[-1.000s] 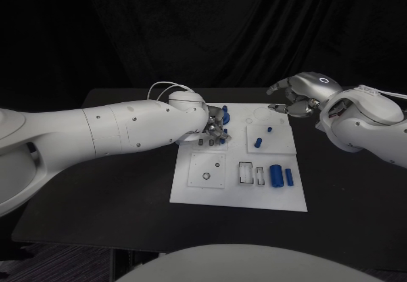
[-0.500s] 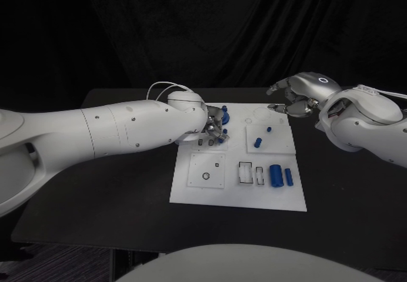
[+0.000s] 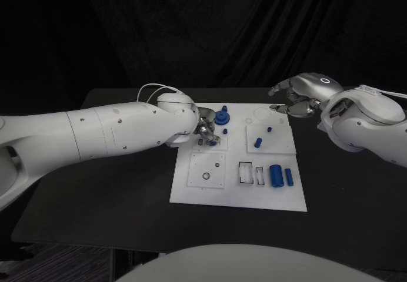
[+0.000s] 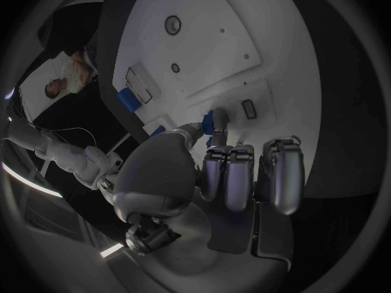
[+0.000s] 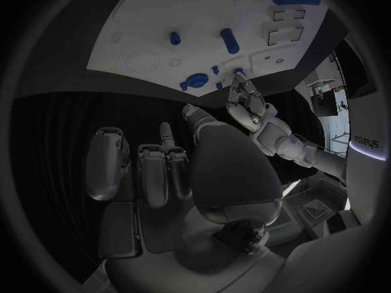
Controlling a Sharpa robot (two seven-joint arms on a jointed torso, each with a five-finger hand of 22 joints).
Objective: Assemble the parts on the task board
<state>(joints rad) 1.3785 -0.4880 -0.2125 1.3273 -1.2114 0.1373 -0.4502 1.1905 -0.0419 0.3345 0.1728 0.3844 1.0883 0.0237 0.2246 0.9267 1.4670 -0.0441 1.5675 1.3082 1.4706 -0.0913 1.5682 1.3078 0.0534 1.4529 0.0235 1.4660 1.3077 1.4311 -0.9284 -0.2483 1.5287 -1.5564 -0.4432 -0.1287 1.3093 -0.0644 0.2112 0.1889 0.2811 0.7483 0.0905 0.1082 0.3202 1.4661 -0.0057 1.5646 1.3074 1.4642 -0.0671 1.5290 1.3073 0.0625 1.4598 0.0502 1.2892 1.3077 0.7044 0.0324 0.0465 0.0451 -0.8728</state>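
The white task board point(image 3: 237, 197) lies mid-table. My left hand point(image 3: 206, 131) hovers over its back left corner, and a small blue part point(image 4: 209, 121) sits pinched between the thumb and a finger. Just right of that hand a blue stacked part point(image 3: 222, 116) stands upright in the board. My right hand point(image 3: 293, 100) hangs above the board's back right edge with fingers loosely bent, apart from the thumb, holding nothing. Two blue cylinders point(image 3: 276, 174) lie side by side at the board's right, and small blue pegs point(image 3: 259, 141) rest on the square plate behind them.
The board has rectangular slots point(image 3: 246, 172) in its middle and a square plate with round holes point(image 3: 207, 171) at the front left. Bare black table point(image 3: 102, 194) surrounds the board. My big left forearm point(image 3: 102, 132) crosses the table's left half.
My left hand has drawn back to the left, away from the blue stacked part, which now stands in full sight. The right hand has stayed still.
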